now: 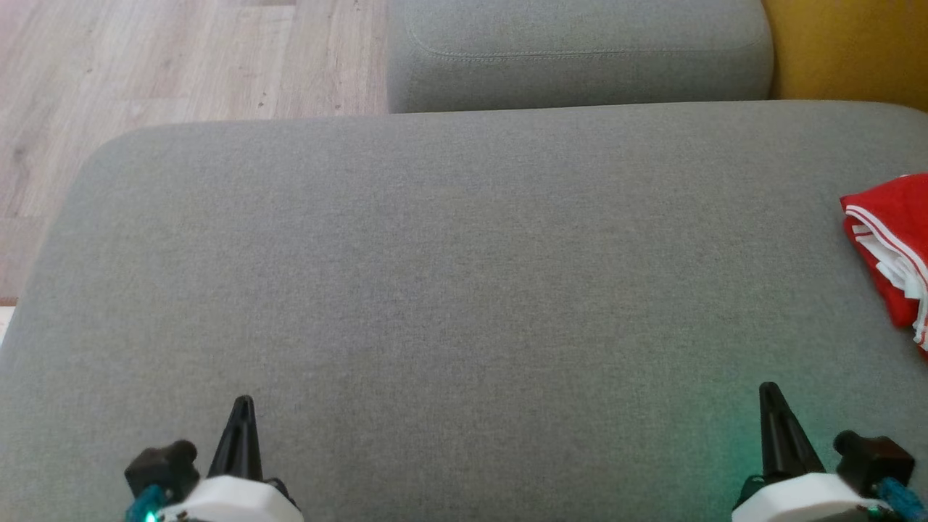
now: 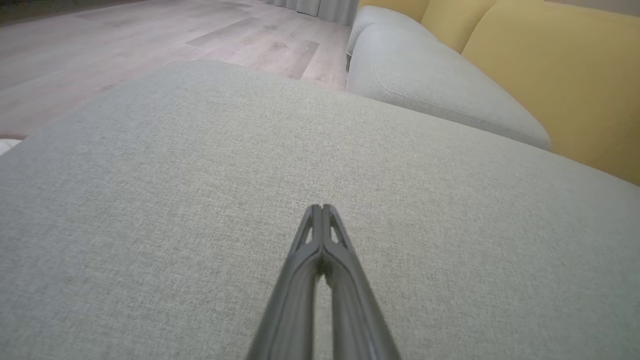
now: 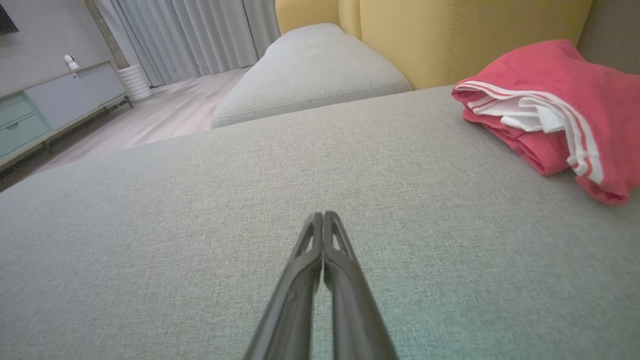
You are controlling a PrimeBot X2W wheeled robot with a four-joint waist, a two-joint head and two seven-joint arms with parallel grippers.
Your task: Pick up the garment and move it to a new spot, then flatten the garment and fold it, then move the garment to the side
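The left gripper [image 1: 243,401] was positioned over the near left of the grey sofa seat [image 1: 464,254], its two fingers pressed together with nothing between them. The right gripper [image 1: 768,388] was at the near right, likewise fully closed and empty. The red garment [image 1: 888,246], trimmed with white stripes, lay loosely folded at the right side of the seat, well apart from both grippers. A second grey cushion [image 1: 580,51] lay beyond the seat, beside a yellow backrest [image 1: 848,43].

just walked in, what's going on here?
Nothing is being handled. The left end effector and right end effector are both shut and empty, over the grey fabric sofa cushion. The red garment with white stripes lies bundled at the cushion's right side, apart from both.
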